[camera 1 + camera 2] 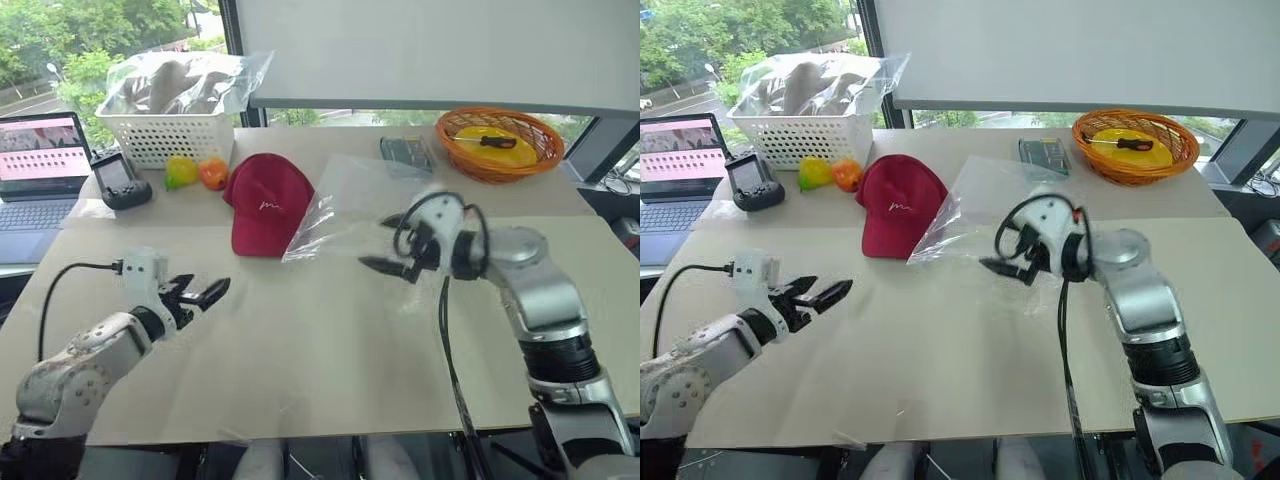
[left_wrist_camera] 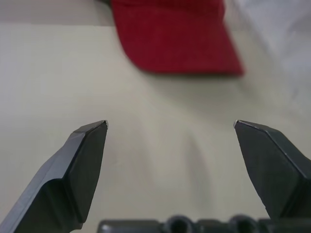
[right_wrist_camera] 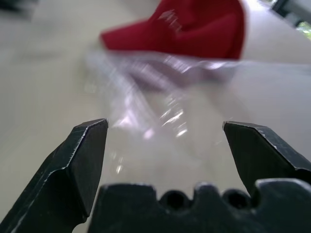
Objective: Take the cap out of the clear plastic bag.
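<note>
Maroon fabric cap (image 1: 265,203) — soft, light — we grip at its stiff brim; both end effectors released: left end effector (image 1: 203,296), right end effector (image 1: 392,256).

A beige table (image 1: 300,350) is seen, on which the cap (image 1: 265,203) (brim toward the robot), the clear plastic bag (image 1: 345,205), a white basket (image 1: 170,135), an orange basket (image 1: 500,145), two fruits (image 1: 197,172) and a laptop (image 1: 40,160) are laid.

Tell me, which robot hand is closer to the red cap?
Left. The right gripper hovers over the clear plastic bag beside the cap; the left gripper sits closer to the cap's brim.
</note>
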`<state>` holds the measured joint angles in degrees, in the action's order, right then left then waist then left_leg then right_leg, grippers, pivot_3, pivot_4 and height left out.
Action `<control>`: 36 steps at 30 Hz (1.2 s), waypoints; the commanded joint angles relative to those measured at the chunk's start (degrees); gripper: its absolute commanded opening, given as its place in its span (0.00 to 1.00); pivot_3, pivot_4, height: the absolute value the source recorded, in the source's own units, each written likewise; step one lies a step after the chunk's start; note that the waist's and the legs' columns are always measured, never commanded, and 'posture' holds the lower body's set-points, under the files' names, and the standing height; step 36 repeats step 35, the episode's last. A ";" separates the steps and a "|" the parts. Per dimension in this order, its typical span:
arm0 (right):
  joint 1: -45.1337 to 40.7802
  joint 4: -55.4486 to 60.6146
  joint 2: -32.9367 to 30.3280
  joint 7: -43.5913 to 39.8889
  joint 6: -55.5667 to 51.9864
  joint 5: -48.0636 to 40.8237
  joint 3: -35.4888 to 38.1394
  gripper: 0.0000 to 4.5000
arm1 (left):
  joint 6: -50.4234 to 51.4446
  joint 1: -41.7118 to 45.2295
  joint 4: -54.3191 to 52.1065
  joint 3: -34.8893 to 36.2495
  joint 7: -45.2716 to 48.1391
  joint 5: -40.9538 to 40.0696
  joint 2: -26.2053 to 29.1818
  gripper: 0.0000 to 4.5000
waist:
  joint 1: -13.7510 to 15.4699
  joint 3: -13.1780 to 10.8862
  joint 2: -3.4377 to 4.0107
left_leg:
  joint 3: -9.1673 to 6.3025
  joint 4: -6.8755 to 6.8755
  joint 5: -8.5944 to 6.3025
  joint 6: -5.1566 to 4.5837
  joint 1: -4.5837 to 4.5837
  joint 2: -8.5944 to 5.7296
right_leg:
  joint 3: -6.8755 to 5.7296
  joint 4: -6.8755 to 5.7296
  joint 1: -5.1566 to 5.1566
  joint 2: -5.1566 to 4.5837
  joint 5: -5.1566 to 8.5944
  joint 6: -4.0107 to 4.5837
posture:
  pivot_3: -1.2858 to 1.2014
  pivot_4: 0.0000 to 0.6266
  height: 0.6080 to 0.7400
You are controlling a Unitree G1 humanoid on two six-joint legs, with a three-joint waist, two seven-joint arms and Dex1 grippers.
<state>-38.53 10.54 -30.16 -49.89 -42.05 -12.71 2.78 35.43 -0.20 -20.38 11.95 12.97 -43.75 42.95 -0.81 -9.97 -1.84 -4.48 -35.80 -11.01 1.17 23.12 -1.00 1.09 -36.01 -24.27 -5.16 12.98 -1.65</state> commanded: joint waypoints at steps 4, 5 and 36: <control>-0.29 -1.48 2.14 16.84 -9.50 -4.67 18.30 0.99 | -14.07 -8.07 -2.71 5.36 0.76 15.52 -2.14 1.00 | 0.58 -0.01 0.02 | -0.05 0.06 -0.04 0.00 0.19 -0.04 | -0.05 0.11 -0.08 -0.08 0.04 -0.05 | 0.52 0.24 0.97; 0.78 -2.03 1.65 19.40 -9.09 -2.84 18.23 0.99 | -15.90 -8.53 -1.12 6.56 -0.31 17.51 -3.22 1.00 | 0.63 -0.02 0.03 | -0.03 0.09 -0.06 -0.03 0.19 -0.04 | -0.04 0.15 -0.09 -0.08 0.04 -0.05 | 0.52 0.24 0.97; 17.63 -9.43 2.49 38.52 10.26 12.47 10.26 0.99 | -29.52 -3.53 16.59 17.99 -12.78 27.03 -22.41 1.00 | -0.05 -0.02 0.04 | 0.12 -0.28 -0.07 -0.07 -0.09 -0.02 | 0.02 -0.13 0.22 -0.02 -0.02 -0.28 | 0.52 0.24 0.97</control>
